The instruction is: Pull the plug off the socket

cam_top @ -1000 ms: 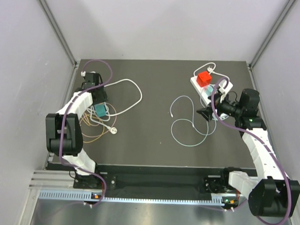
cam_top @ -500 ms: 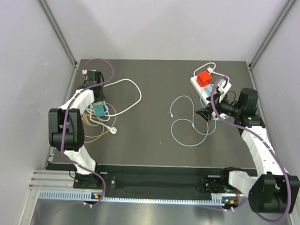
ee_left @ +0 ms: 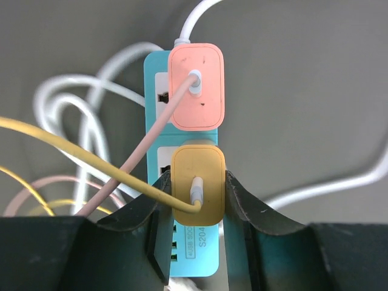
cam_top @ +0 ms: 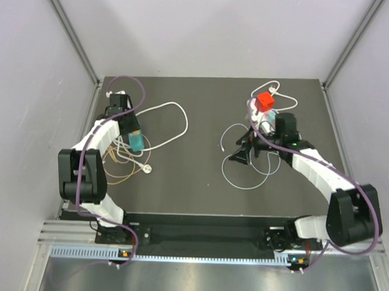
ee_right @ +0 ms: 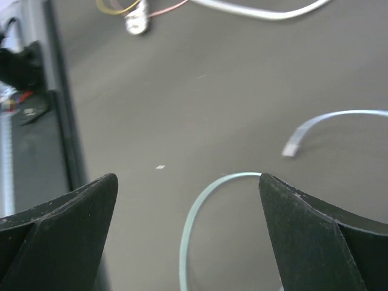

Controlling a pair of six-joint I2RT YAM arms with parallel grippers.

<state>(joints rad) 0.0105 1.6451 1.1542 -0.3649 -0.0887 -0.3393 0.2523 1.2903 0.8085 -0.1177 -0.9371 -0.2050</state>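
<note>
The white power strip [cam_top: 254, 108] lies at the far right of the table, partly hidden by my right arm, with a red plug [cam_top: 266, 101] in it. My right gripper [cam_top: 241, 154] is open and empty, left of that strip, hovering over a light blue cable [ee_right: 200, 206]; in the right wrist view [ee_right: 188, 179] its jaws stand wide apart. My left gripper [ee_left: 197, 182] is shut on a yellow plug [ee_left: 189, 162] seated in the shorter teal power strip [ee_left: 156, 79], below a pink plug [ee_left: 196, 85]. In the top view the left gripper [cam_top: 134, 129] is at the far left.
A white cord [cam_top: 176, 110] loops right from the teal strip [cam_top: 136, 142]. Yellow and pink cables [cam_top: 120, 168] pile toward the near left, beside a white connector [cam_top: 146, 169]. The light blue cable [cam_top: 235, 179] coils mid-table. Grey walls enclose the table.
My right arm has swung left and nearer, away from the white strip, so its gripper now hangs over the blue cable. My left gripper has shifted slightly at the teal strip.
</note>
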